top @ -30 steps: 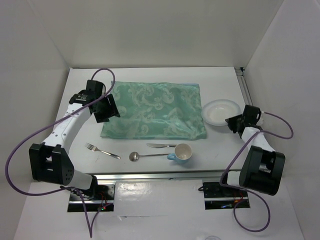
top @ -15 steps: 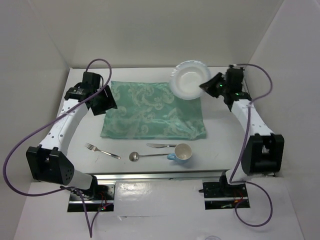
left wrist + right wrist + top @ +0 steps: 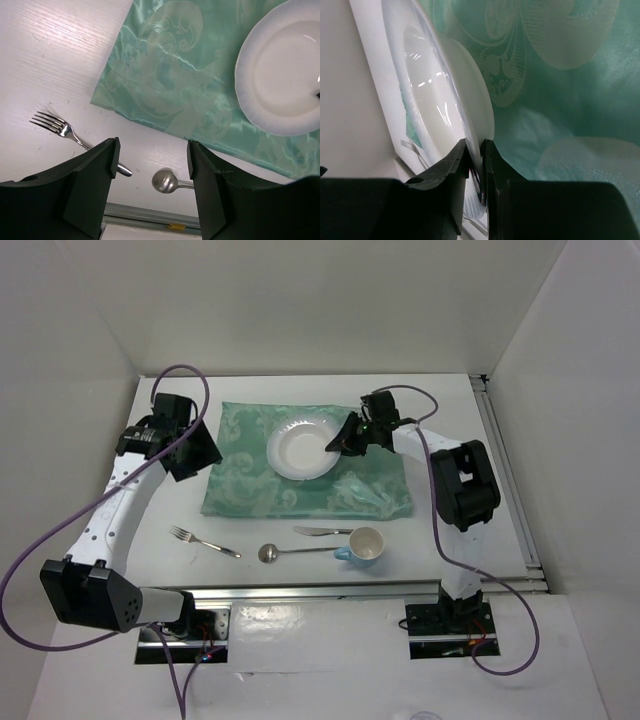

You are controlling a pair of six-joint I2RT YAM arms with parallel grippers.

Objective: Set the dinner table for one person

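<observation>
Well, low in the top view I see a thin steel fork (image 3: 203, 541), spoon (image 3: 270, 553) and knife (image 3: 322, 531) beside a glossy cup (image 3: 364, 545) on the matte white dinner table (image 3: 450, 420), which fills mid-frame. Beyond, over the soft teal placemat (image 3: 250, 480), is the plate (image 3: 298, 453): stiff, slick, breakable, best pinched at its rim, as my right gripper (image 3: 474, 147) does. My left gripper (image 3: 153, 155) hangs wide, empty
</observation>
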